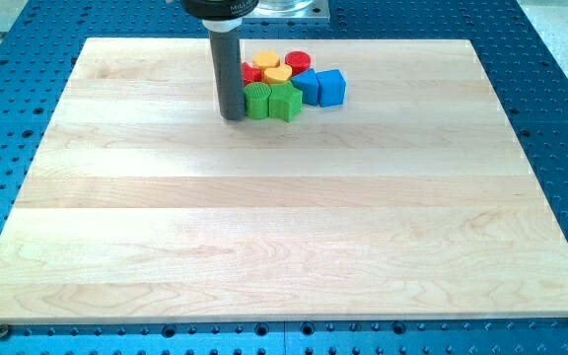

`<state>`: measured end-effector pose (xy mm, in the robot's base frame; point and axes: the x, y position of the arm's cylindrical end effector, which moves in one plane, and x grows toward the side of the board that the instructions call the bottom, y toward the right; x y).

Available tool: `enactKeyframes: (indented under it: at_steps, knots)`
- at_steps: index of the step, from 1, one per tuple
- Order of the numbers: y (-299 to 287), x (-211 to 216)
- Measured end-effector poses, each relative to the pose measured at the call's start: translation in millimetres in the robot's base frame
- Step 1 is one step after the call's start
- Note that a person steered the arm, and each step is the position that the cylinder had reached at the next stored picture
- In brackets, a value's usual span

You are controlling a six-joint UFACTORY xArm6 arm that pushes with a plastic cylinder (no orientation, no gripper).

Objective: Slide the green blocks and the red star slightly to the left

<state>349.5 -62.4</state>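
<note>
A cluster of blocks sits near the view's top centre of the wooden board (264, 217). A green round block (257, 101) and a green star (285, 101) form the cluster's front row. The red star (250, 74) lies just behind the green round block, partly hidden by the rod. My tip (233, 117) rests on the board right next to the green round block's left side, touching or nearly touching it. The rod rises straight up from there.
Behind the green blocks lie a yellow heart (278, 75), a yellow block (267, 61) and a red round block (298, 62). Two blue blocks (307, 85) (331, 88) sit to the right. A blue perforated table (560, 79) surrounds the board.
</note>
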Motion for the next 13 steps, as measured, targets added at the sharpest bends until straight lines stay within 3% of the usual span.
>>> enactKeyframes:
  at_steps: [2,3,4,5,6,7,9,13]
  knots:
    - [-22.5,17.4]
    - [-15.1,80.4]
    - [47.6,125.5]
    - [131.7,119.5]
    - [159.9,64.3]
    - [156.3,33.1]
    - [105.3,23.9]
    - [98.1,-26.1]
